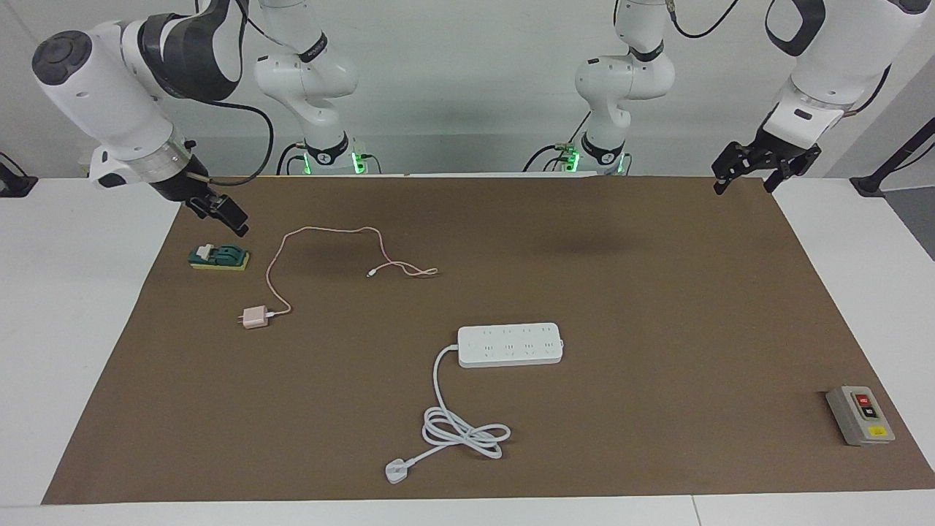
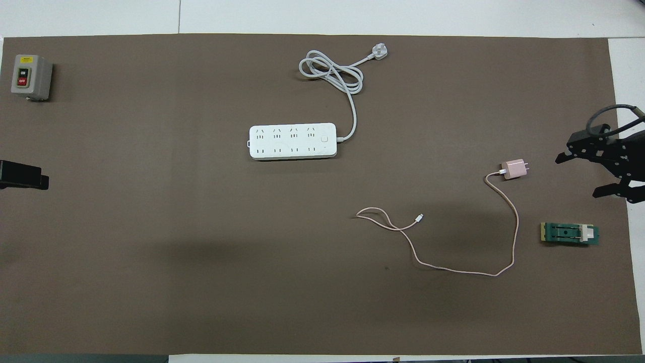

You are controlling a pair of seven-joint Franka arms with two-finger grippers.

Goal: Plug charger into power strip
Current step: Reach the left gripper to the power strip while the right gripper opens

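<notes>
Overhead view cuts the left gripper [image 2: 22, 175] to a dark stub at the mat's [image 2: 201, 282] edge. "OFF" reads on the grey box's [image 2: 30, 76] red button. Both grippers hang agape and empty, the right gripper [image 1: 219, 212] over the mat's edge near the green block [image 1: 219, 257]. Charger [image 1: 255, 317] lies unplugged, well apart from the strip [image 1: 510, 345].

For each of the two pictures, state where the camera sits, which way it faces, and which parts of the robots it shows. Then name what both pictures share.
Facing view: high across the table, looking at the robots; both arms show, cut off at the top, the right gripper raised over the green block, the left gripper open.
Overhead view: above the robots' end, looking steeply down; only the right gripper and the left gripper's tip show.
Shared: charger, power strip, grey box.
</notes>
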